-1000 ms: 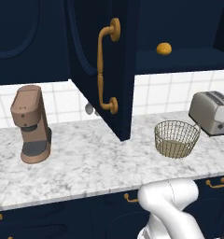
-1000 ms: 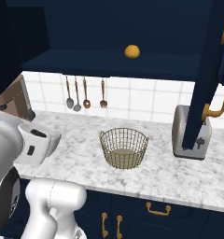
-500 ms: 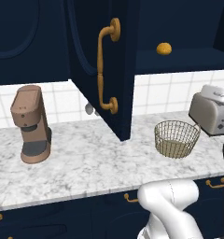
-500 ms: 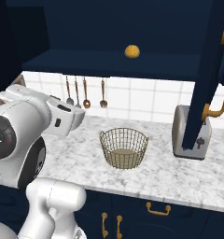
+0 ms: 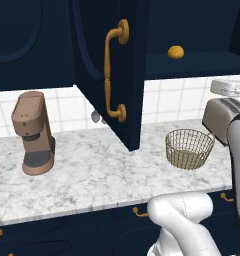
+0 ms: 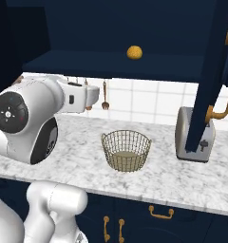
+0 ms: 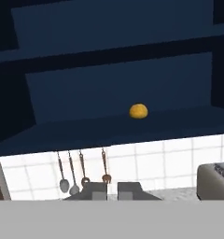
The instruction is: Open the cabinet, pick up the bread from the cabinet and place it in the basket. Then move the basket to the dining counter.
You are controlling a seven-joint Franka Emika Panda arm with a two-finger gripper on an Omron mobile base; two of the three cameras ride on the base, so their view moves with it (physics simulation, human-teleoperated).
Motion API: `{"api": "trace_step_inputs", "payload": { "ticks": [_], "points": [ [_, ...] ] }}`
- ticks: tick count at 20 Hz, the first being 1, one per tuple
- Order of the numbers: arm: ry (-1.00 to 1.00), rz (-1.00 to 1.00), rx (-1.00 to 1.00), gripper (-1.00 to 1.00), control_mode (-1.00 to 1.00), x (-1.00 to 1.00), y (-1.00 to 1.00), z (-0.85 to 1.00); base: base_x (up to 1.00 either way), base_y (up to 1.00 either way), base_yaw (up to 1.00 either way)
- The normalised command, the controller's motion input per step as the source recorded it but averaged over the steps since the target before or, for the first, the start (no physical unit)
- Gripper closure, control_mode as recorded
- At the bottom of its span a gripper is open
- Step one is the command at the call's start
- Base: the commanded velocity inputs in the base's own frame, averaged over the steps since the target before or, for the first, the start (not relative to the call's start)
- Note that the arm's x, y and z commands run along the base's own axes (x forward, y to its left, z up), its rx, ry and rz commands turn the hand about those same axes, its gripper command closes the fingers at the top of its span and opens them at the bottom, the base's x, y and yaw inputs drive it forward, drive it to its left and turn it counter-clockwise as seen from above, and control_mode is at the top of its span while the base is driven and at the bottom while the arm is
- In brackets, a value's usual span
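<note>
Gripper (image 7: 112, 191) nearly closed, only a sliver of gap between the dark fingertips (image 7: 97, 191), nothing held; aimed at the open cabinet (image 7: 118, 88) from below shelf level, well short of it. Bread (image 7: 138, 111) resting on the lower shelf, alone, apart from the gripper. Cabinet door (image 5: 109, 75) swung wide open, brass handle (image 5: 112, 70) facing outward. Basket (image 6: 126, 150) upright on the marble worktop (image 5: 92, 175), below the shelf, with a toaster (image 6: 194, 135) near it on one side. Coffee machine (image 5: 33, 132) standing farther along the worktop, beyond the open door. Utensils (image 7: 81, 168) hanging on the tiled wall under the cabinet.
</note>
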Motion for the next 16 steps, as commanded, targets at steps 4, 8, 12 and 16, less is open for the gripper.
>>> {"api": "trace_step_inputs", "payload": {
  "ticks": [4, 8, 12, 16],
  "points": [
    [0.0, 0.0, -0.14, -1.0, -1.0, 0.18, -0.06, 0.51, 0.0, 0.0, 0.0],
    [0.1, -0.05, -0.12, -1.0, -1.0, 0.4, -0.06, 0.27, 0.0, 0.0, 0.0],
    [0.18, -0.03, 0.0, -1.0, -1.0, 0.65, -0.27, -0.16, 0.0, 0.0, 0.0],
    [0.02, 0.0, 0.01, -1.0, -1.0, 0.62, -0.23, -0.11, 0.0, 0.0, 0.0]
  ]
}}
